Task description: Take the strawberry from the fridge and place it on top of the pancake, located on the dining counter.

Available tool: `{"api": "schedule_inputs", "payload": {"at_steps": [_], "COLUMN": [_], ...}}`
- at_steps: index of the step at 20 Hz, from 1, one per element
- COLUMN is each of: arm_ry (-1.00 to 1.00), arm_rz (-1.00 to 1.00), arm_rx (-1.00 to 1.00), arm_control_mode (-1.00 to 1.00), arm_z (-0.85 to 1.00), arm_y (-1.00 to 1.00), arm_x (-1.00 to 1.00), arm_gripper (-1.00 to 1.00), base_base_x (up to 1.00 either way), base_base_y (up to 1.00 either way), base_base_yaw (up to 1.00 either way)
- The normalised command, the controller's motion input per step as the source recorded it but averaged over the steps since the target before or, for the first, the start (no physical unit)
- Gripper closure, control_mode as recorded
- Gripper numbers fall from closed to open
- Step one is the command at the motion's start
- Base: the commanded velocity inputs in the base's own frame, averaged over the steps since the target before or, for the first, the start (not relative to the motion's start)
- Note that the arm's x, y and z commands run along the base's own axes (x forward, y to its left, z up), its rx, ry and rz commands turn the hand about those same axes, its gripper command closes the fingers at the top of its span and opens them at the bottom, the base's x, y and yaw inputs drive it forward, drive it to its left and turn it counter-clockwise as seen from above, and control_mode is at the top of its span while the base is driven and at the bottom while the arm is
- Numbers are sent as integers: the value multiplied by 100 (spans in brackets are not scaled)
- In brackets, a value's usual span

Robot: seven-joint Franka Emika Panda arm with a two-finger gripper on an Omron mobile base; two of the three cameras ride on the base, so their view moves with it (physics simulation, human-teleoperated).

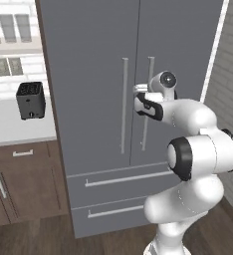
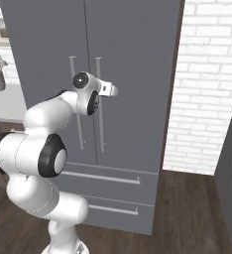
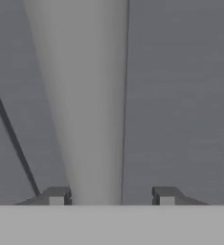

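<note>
your end effector point(image 3: 111, 196) open, fingertips astride slim grey vertical right-door handle point(image 3: 80, 105) | handle's long axis upright, sits toward left finger | tall grey double-door fridge point(image 1: 88, 60) shut; you can't see the strawberry

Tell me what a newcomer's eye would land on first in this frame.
The tall grey fridge with both doors closed dominates the base views, and the white arm reaches up to its right door handle. In the hand view that handle stands between the open fingertips of the gripper, not yet clamped. A black toaster sits on the counter left of the fridge.
</note>
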Motion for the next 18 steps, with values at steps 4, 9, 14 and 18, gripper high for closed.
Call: {"api": "schedule_inputs", "payload": {"at_steps": [4,9,14,18], "arm_ry": [0,0,7,14], "arm_rz": [0,0,0,0], "arm_rx": [1,4,9,9], "arm_control_mode": [-100,-100,-100,-100], "arm_z": [0,0,0,0], "arm_y": [-10,-27,-59,-68], "arm_x": [-23,-75,-81,-72], "arm_gripper": [100,100,100,100], "base_base_x": [0,0,0,0], "base_base_y": [0,0,0,0], "base_base_yaw": [0,0,0,0]}}
